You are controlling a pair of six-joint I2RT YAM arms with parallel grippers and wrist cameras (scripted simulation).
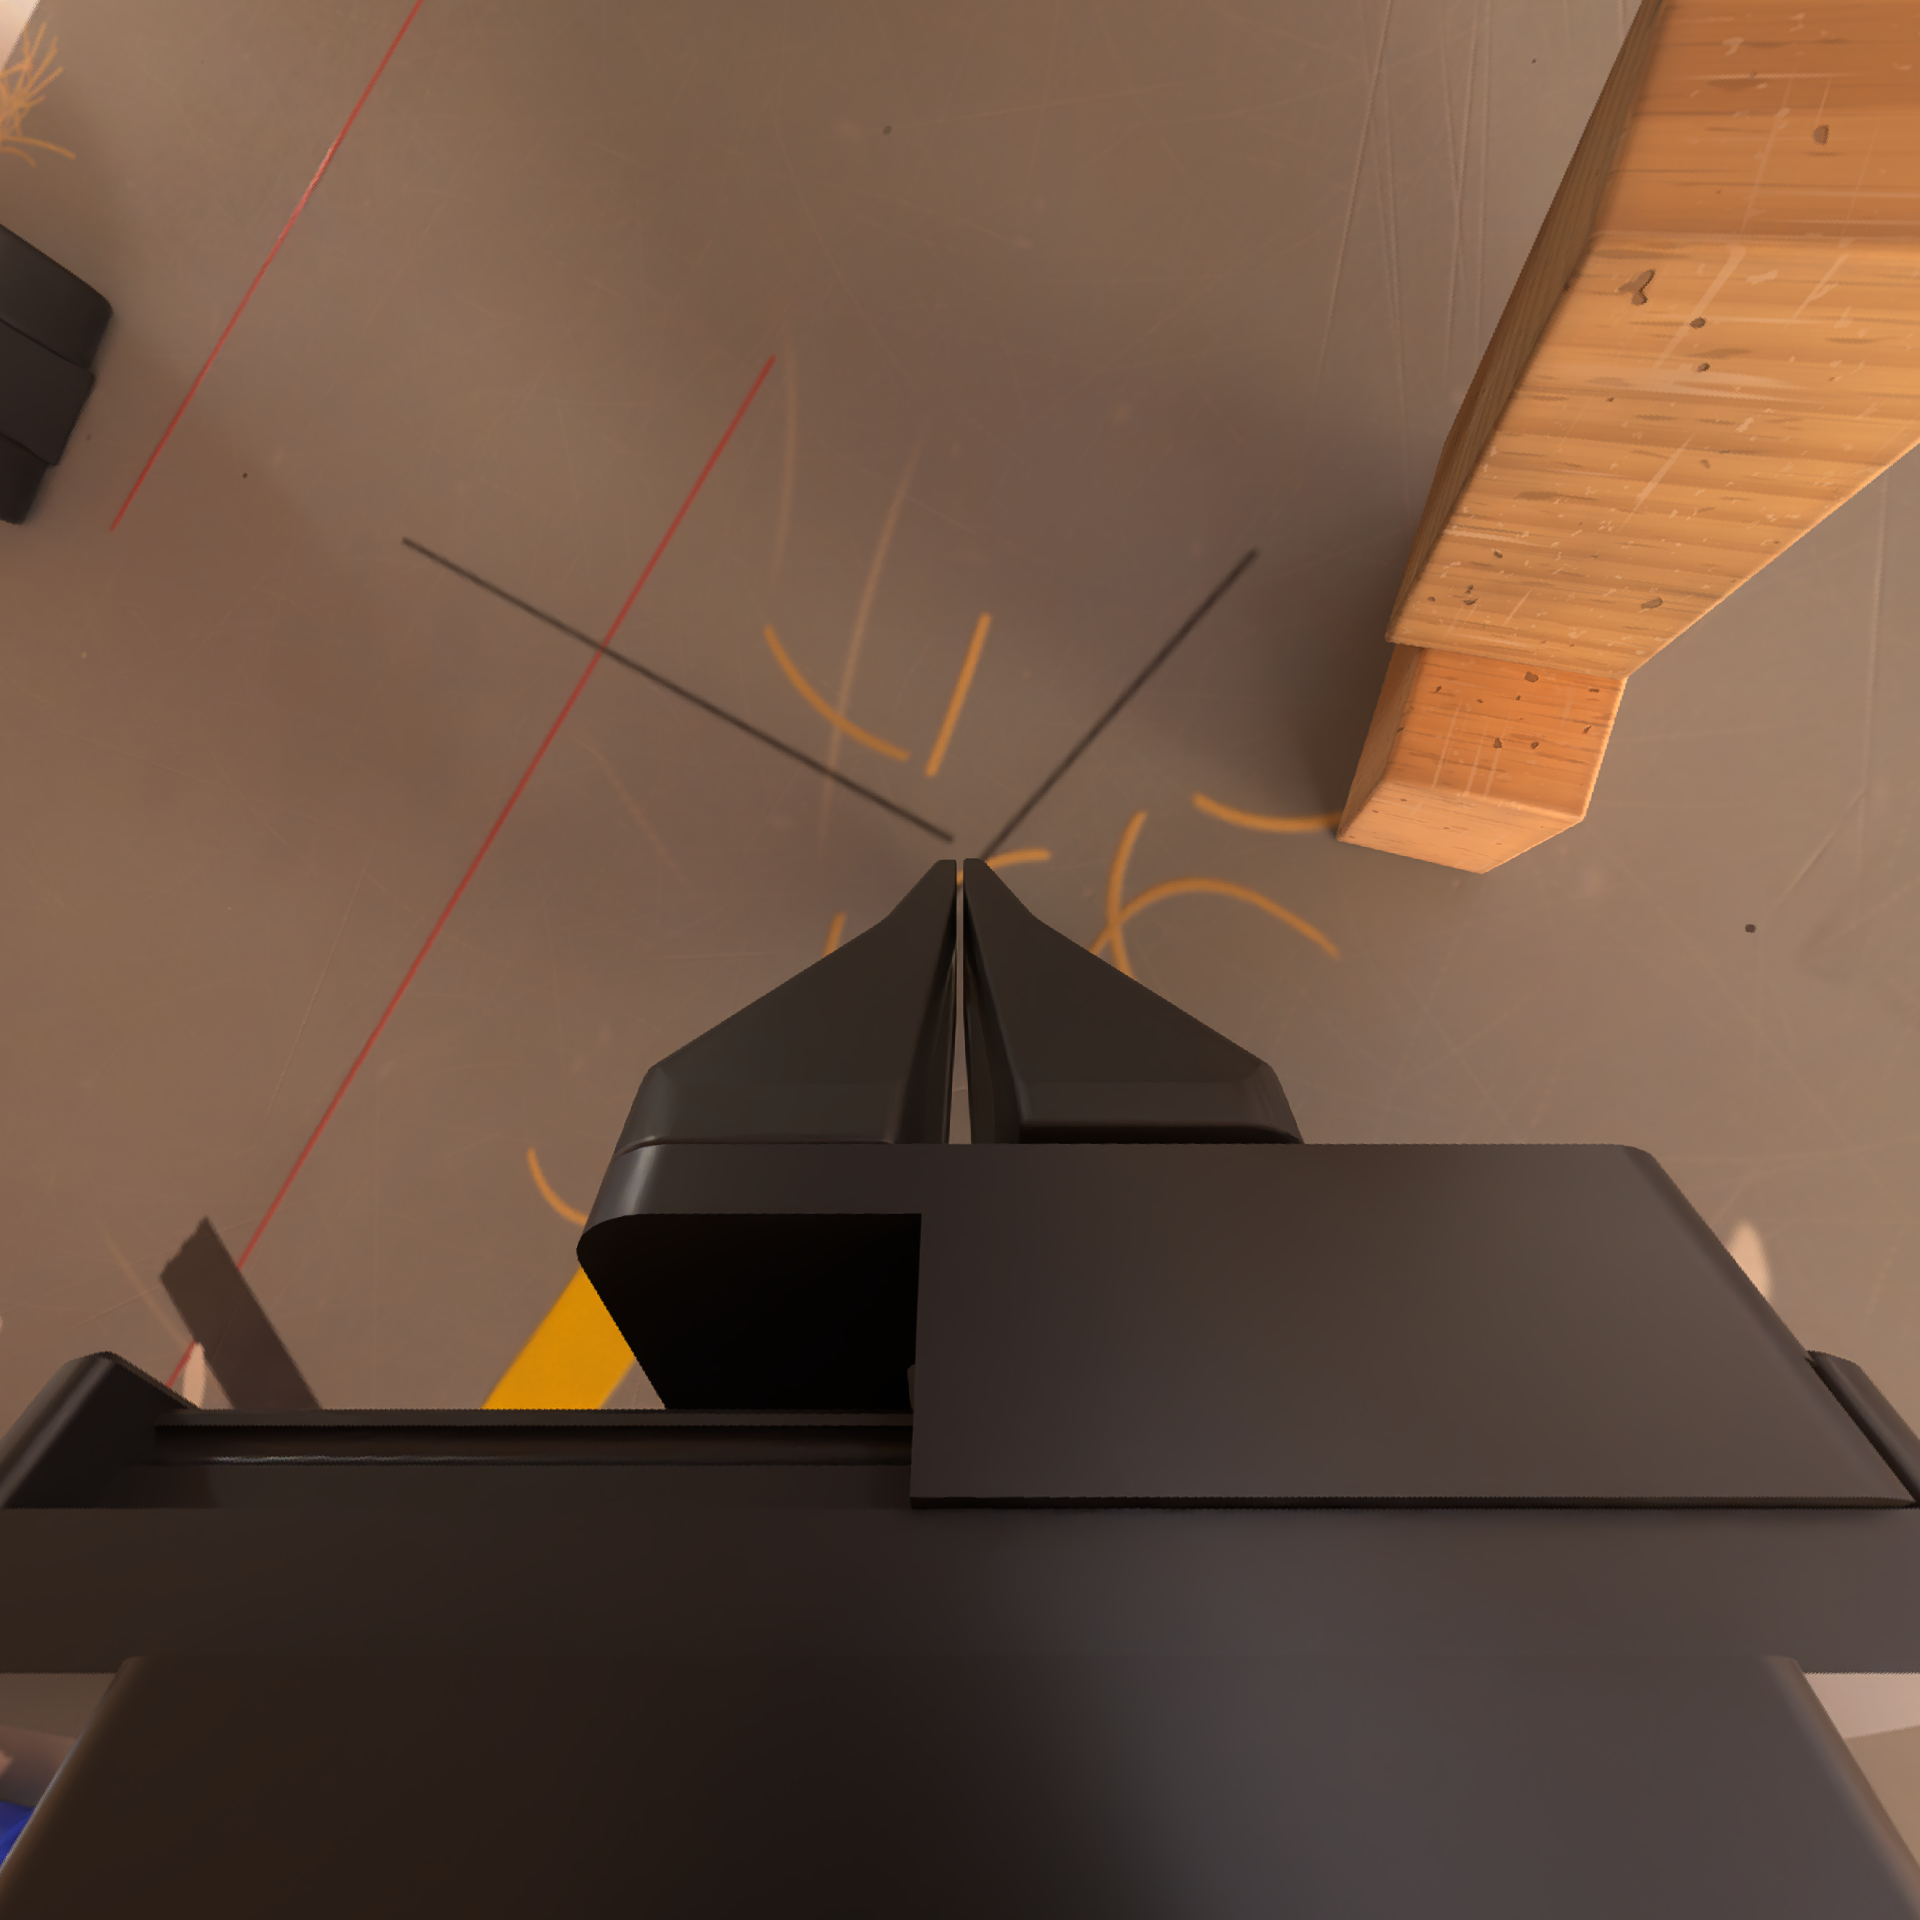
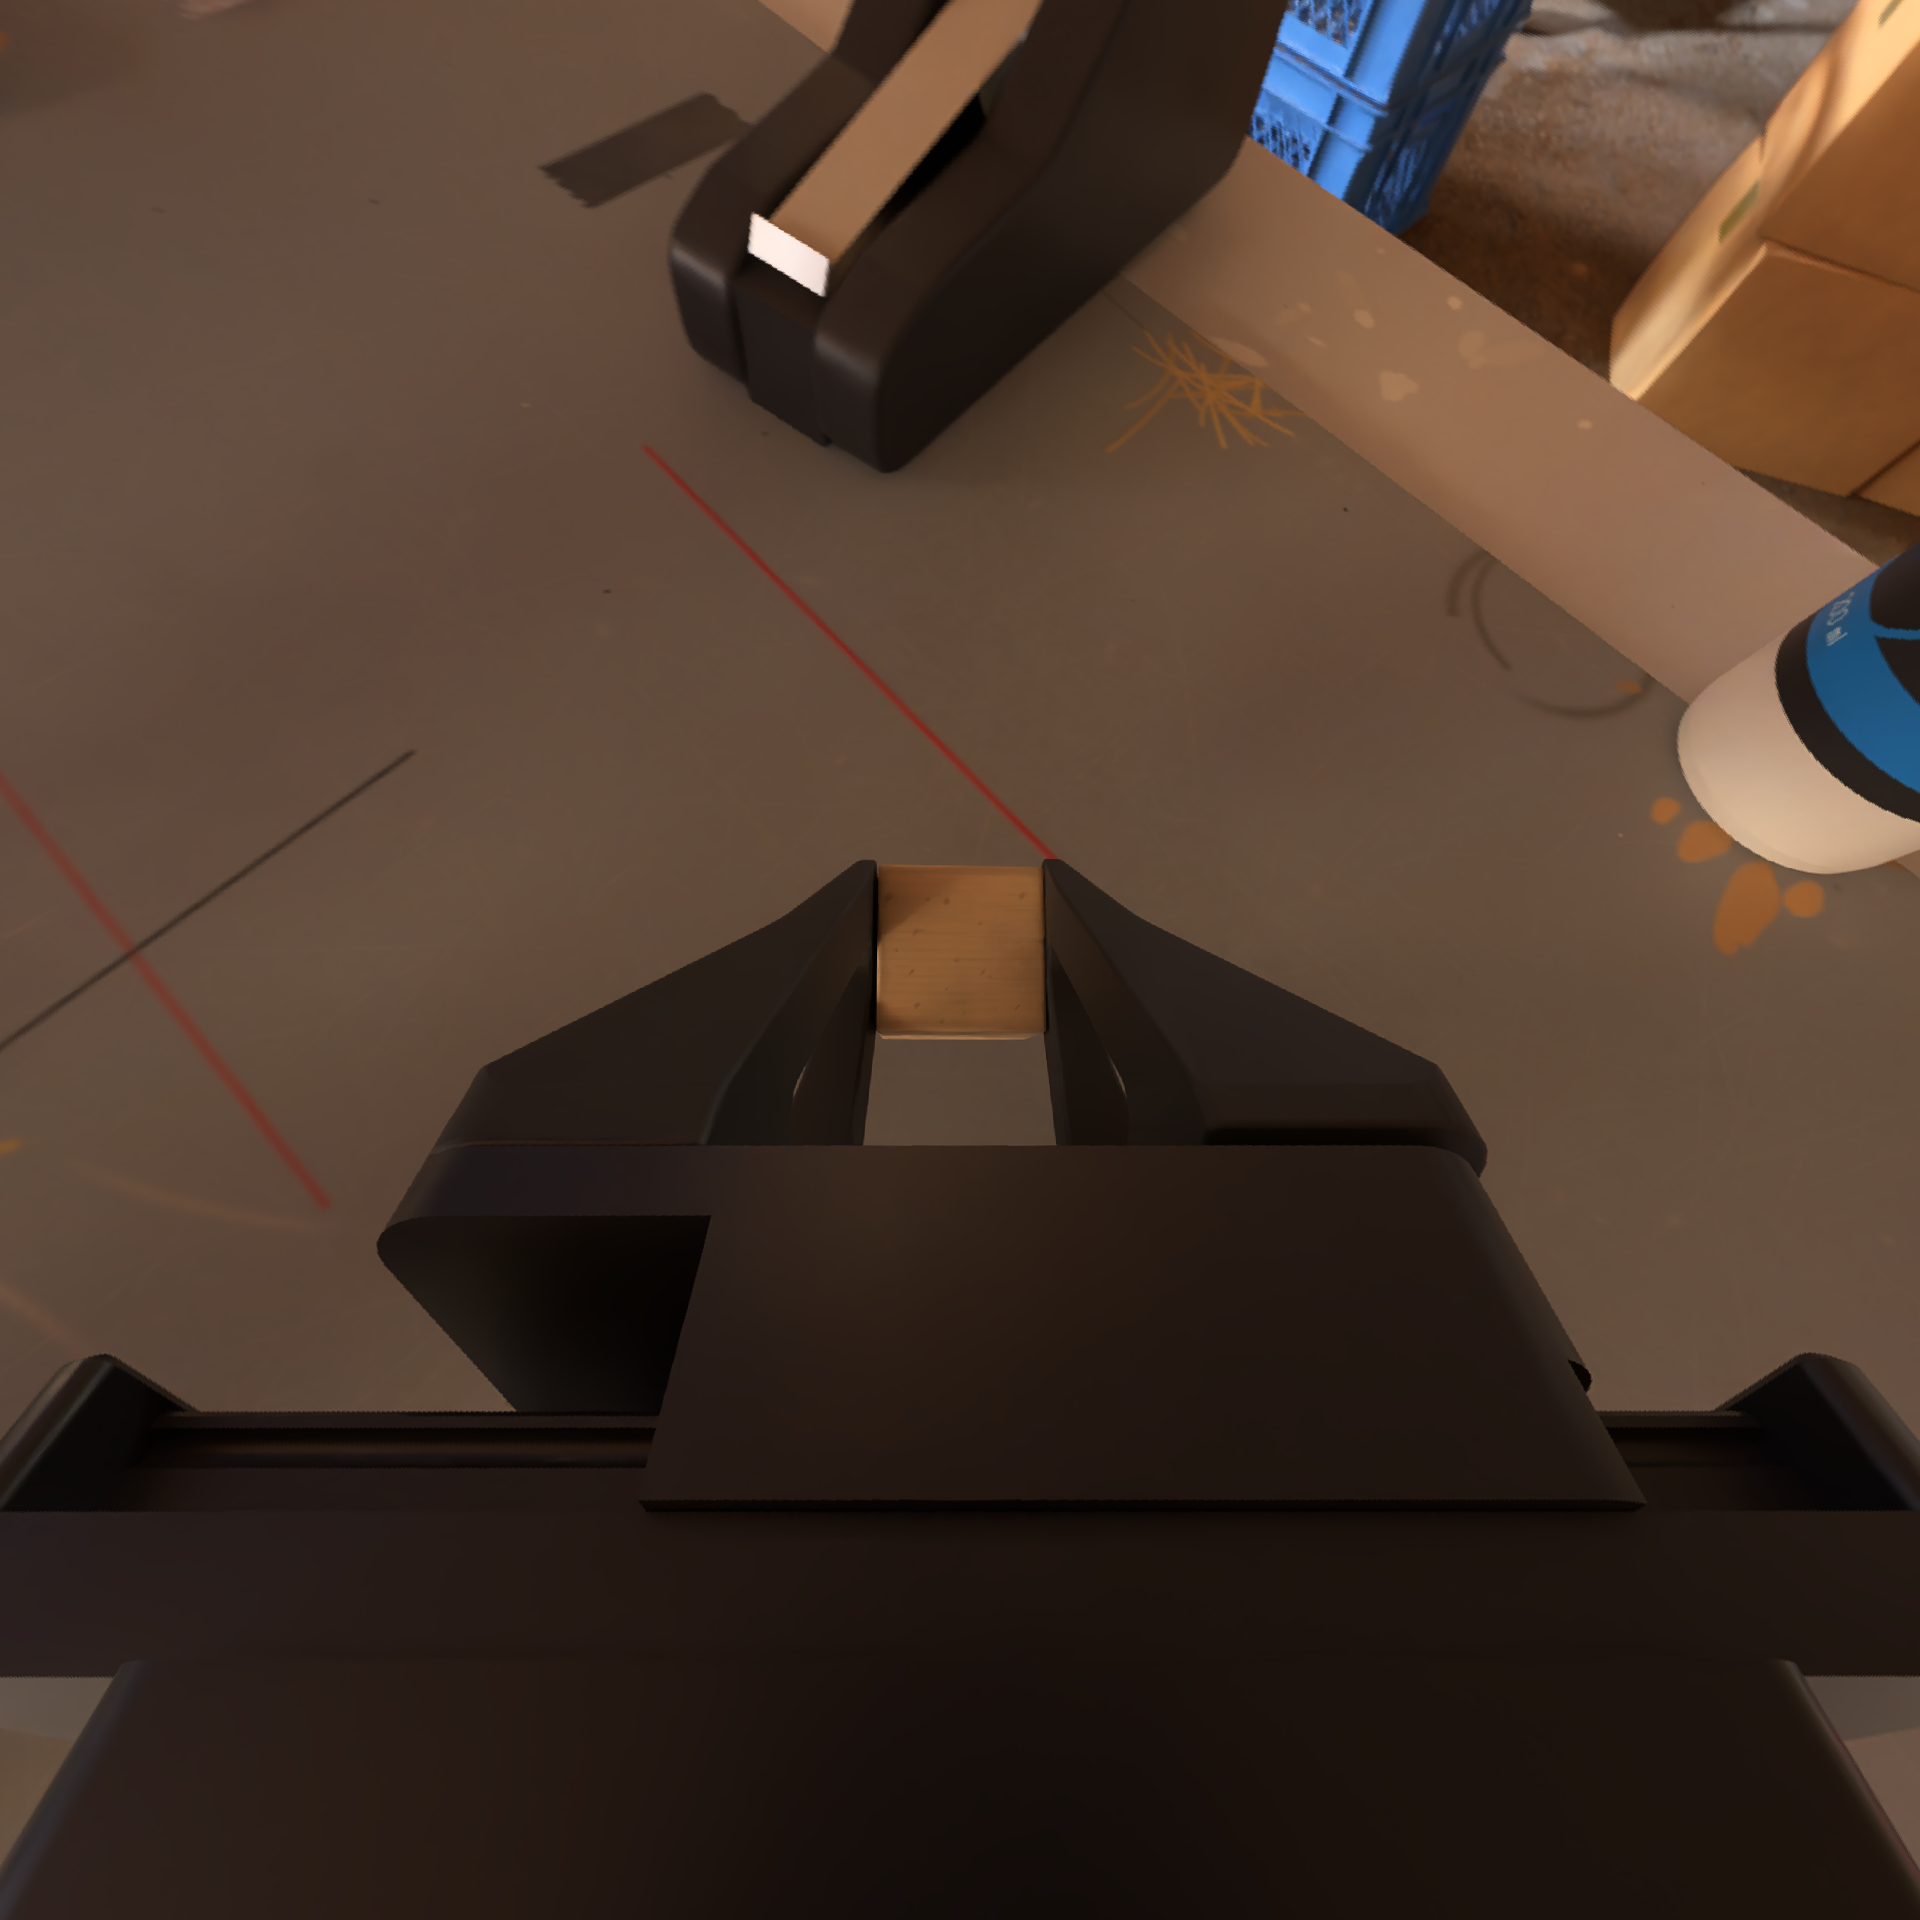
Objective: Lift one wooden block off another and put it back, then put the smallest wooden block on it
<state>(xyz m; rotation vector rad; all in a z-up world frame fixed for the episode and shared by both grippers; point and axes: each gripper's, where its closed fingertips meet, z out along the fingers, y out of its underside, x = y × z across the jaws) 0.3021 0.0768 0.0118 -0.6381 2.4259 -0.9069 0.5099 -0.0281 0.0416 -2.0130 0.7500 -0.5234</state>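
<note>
In the left wrist view a large wooden block [image 1: 1683, 343] lies on top of a narrower wooden block [image 1: 1475, 769] at the right, on the grey-brown table. My left gripper [image 1: 959, 864] is shut and empty, left of and apart from that stack, above the table. In the right wrist view my right gripper [image 2: 959, 883] is shut on a small wooden block [image 2: 958, 951], held between the fingertips above the table. The stack does not show in the right wrist view.
A black tape dispenser [image 2: 935, 239] stands ahead of the right gripper; it also shows at the left edge of the left wrist view [image 1: 42, 374]. A white bottle with a blue label [image 2: 1808, 748] stands at the right. Beyond the table edge are a blue crate [image 2: 1371, 94] and cardboard boxes [image 2: 1787, 312].
</note>
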